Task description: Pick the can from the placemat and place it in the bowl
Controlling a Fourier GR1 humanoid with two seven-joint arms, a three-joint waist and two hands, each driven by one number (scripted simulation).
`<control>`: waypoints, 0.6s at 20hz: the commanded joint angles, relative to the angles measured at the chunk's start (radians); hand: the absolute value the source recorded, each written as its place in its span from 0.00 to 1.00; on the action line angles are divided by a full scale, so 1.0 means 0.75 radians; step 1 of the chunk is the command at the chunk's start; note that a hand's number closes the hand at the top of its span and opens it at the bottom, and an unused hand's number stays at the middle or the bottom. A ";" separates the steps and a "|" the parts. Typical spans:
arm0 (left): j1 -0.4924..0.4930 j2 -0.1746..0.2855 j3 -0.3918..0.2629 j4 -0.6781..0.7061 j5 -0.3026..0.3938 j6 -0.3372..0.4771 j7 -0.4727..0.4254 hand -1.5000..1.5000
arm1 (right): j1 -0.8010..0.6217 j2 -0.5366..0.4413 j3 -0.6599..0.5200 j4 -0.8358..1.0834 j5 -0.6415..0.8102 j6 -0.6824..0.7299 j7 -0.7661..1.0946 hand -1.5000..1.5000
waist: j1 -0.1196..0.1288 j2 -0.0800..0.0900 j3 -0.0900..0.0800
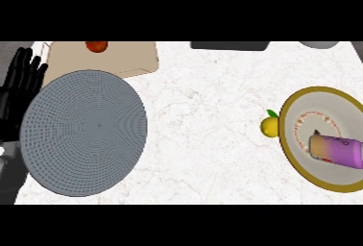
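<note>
One hand showed, the left hand [18,91], at the view's left edge. It was open, its fingers straight and pointing up, and it held nothing. It stood just beside the left rim of the round grey placemat [83,132], and whether it touched the mat could not be told. The right hand did not show.

The can [339,151] lay on its side inside the gold-rimmed bowl [322,103] at the right of the table [205,120], well apart from the placemat, its far end cut off by the view's right edge. Its wrap ran from orange-pink into purple, and any writing on it was too small to read.

A lemon [270,126] sat on the table touching the bowl's left rim. A beige cutting board [106,60] lay behind the placemat, with a red fruit [96,46] on its far edge.
</note>
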 commanded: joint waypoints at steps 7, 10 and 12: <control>-0.024 -0.037 -0.045 -0.013 -0.028 0.027 0.031 0.50 | -0.018 -0.094 0.147 -0.032 -0.006 0.328 -0.347 1.00 | 0.031 -0.015 -0.007; -0.085 -0.003 -0.017 0.034 -0.024 0.012 0.045 0.50 | -0.002 -0.095 0.209 -0.082 0.015 0.307 -0.383 1.00 | 0.001 -0.013 -0.007; -0.044 -0.047 -0.033 0.043 -0.030 0.017 -0.006 0.50 | 0.005 -0.082 0.240 -0.089 0.017 0.293 -0.387 1.00 | 0.007 -0.014 -0.009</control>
